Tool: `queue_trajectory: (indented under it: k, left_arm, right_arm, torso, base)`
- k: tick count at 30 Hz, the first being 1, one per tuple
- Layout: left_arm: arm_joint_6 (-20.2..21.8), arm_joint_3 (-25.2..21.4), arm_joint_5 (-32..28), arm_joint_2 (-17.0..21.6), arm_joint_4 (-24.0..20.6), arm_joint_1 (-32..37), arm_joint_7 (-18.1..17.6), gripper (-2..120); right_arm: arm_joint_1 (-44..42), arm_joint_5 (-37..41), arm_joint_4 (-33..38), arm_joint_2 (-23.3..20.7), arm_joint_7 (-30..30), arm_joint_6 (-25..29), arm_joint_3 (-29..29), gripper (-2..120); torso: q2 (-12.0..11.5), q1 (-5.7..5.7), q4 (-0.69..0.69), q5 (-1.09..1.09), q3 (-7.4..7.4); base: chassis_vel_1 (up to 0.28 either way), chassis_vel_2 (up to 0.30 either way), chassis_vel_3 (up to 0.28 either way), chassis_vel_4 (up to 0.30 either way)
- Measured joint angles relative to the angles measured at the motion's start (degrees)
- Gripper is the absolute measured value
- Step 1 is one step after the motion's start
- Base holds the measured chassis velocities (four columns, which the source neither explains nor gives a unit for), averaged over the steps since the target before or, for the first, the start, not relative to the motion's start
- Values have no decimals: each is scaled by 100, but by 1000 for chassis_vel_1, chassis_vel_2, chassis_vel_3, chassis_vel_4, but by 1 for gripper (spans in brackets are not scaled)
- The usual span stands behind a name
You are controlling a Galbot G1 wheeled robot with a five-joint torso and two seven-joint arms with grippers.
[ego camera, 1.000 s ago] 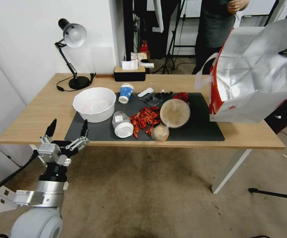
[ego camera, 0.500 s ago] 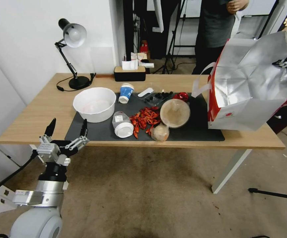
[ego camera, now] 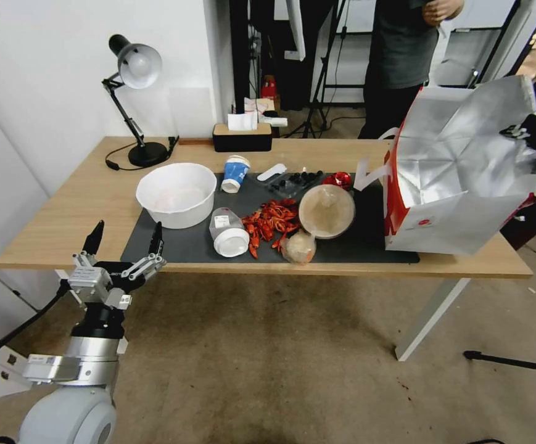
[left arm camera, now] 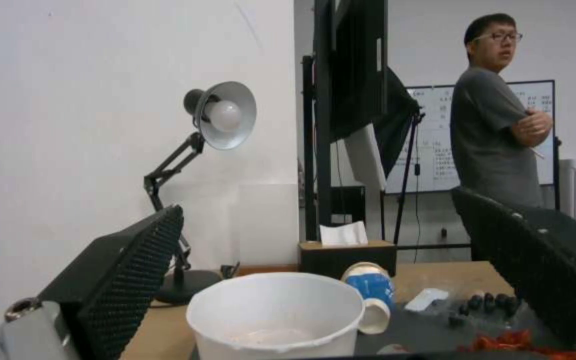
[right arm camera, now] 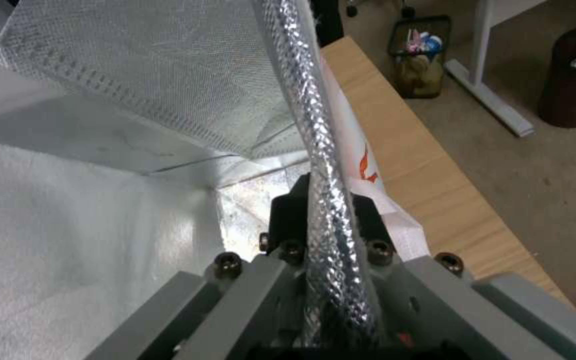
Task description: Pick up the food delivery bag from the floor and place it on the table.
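Nearest the robot, the left hand (ego camera: 126, 240) hangs low before the front edge of the counter (ego camera: 64, 216), at its left end, with both dark fingers spread wide and nothing between them. In the left wrist view those fingers (left arm camera: 125, 280) frame the white bowl (left arm camera: 276, 314).

On the counter a dark grey mat (ego camera: 366, 246) carries a clutter of things. The white bowl (ego camera: 176, 194) sits at the mat's left end. Beside it lies a clear tub with a white lid (ego camera: 228, 233) on its side, then a heap of red crayfish (ego camera: 271, 221), a small knotted plastic bag (ego camera: 298, 246) and a round lidded container (ego camera: 326, 211). Farther back stand a blue and white cup (ego camera: 235, 172), tipped over, and a tray of dark berries (ego camera: 295, 180). At the counter's rear edge are a black desk lamp (ego camera: 133, 92) and a tissue box (ego camera: 242, 135).

The food delivery bag (ego camera: 459, 179) is at the counter's right end, tilted, its foil-lined mouth facing the head camera. Its lower corner seems to touch the right edge of the mat, though the view does not settle it. The right hand (ego camera: 527, 131) is clamped on the bag's upper rim; in the right wrist view the foil edge (right arm camera: 315, 150) runs straight between the closed jaws.
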Motion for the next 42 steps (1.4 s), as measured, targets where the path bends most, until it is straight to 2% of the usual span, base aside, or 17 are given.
queue_trajectory:
  k: [23,25,26,28,30,32,33,35,36,38,39,41,42]
  left_arm:
    - [-2,4,13,-7,10,7,-12,100]
    - [-6,5,13,-8,15,8,-12,100]
    - [-6,5,13,-8,15,8,-12,100]
    - [-7,12,12,-3,15,8,-14,100]
    - [-7,13,12,-2,15,7,-16,100]
    - [-7,13,9,-2,12,7,-20,100]
    - [-7,13,9,-2,12,7,-20,100]
    - [-9,9,8,-2,3,19,-23,100]
    - [-9,9,8,-2,3,19,-23,100]
    - [-31,0,7,-5,-1,33,-26,100]
    - [-31,0,7,-5,-1,33,-26,100]
    - [-48,-6,7,-11,-13,41,-28,100]
    - [-48,-6,7,-11,-13,41,-28,100]
  right_arm:
    - [3,-188,-200,80,-151,-44,-155,0]
    - [-6,-323,-207,79,-227,-44,-177,8]
    - [-6,-323,-207,79,-227,-44,-177,8]
    - [10,-396,-212,68,-274,-44,-240,22]
    - [22,-400,-211,67,-282,-44,-257,25]
    - [89,-413,-219,70,-284,-44,-325,37]
    - [89,-413,-219,70,-284,-44,-325,37]
    - [183,-445,-244,74,-284,-44,-416,47]
    - [183,-445,-244,74,-284,-44,-416,47]
    - [303,-551,-266,90,-282,-44,-522,56]
    - [303,-551,-266,90,-282,-44,-522,56]
    - [409,-732,-263,104,-278,-44,-602,69]
    - [409,-732,-263,104,-278,-44,-602,69]
  torso:
    - [0,0,0,0,0]
    - [0,0,0,0,0]
    - [0,0,0,0,0]
    - [0,0,0,0,0]
    - [0,0,0,0,0]
    - [0,0,0,0,0]
    - [0,0,0,0,0]
    - [0,0,0,0,0]
    - [0,0,0,0,0]
    - [0,0,0,0,0]
    - [0,0,0,0,0]
    - [0,0,1,-1,0]
    - [0,0,1,-1,0]
  base:
    - [0,0,0,0]
    - [0,0,0,0]
    - [0,0,0,0]
    - [0,0,0,0]
    - [0,0,0,0]
    - [0,0,0,0]
    - [0,0,0,0]
    - [0,0,0,0]
    - [0,0,0,0]
    - [0,0,0,0]
    - [0,0,0,0]
    - [0,0,0,0]
    - [0,0,0,0]
